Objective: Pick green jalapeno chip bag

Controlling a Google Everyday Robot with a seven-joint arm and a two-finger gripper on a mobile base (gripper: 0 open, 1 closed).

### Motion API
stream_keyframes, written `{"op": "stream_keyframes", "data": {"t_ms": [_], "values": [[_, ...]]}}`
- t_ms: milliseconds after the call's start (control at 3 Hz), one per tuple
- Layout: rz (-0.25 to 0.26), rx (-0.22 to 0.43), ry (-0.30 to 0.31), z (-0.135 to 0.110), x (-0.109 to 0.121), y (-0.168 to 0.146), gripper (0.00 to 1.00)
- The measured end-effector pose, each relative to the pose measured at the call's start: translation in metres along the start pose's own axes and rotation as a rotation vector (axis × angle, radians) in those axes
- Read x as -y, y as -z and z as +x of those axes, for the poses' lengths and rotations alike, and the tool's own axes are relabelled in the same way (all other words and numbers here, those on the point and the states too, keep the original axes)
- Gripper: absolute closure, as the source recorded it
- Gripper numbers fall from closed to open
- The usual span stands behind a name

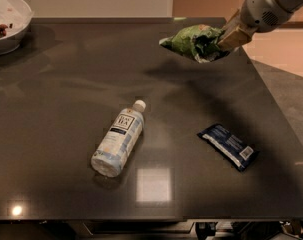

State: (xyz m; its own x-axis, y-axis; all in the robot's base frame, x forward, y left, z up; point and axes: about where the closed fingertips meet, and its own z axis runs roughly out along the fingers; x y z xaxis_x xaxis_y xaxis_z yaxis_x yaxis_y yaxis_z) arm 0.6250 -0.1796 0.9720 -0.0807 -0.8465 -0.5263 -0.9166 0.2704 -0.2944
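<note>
The green jalapeno chip bag (193,41) is a crumpled green foil bag with pale patches. It hangs in the air above the far right part of the dark table (66,84), with its shadow on the tabletop below it. My gripper (222,40) comes in from the upper right and is shut on the bag's right end. The arm's grey wrist (268,6) is above and to the right of it.
A clear bottle with a white label (118,138) lies on its side near the table's middle. A dark blue flat packet with a white label (227,146) lies at the right front. A white bowl (6,21) stands at the far left corner.
</note>
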Motion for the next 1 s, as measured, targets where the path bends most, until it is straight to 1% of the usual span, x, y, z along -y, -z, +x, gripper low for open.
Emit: {"op": "stream_keyframes", "data": {"t_ms": [333,667,1000], "values": [[0.022,0.027,0.068,-0.023,0.002,0.023,1.00],[0.030,0.047,0.124,-0.040,0.002,0.038,1.00],[0.030,0.047,0.124,-0.040,0.002,0.038,1.00]]}}
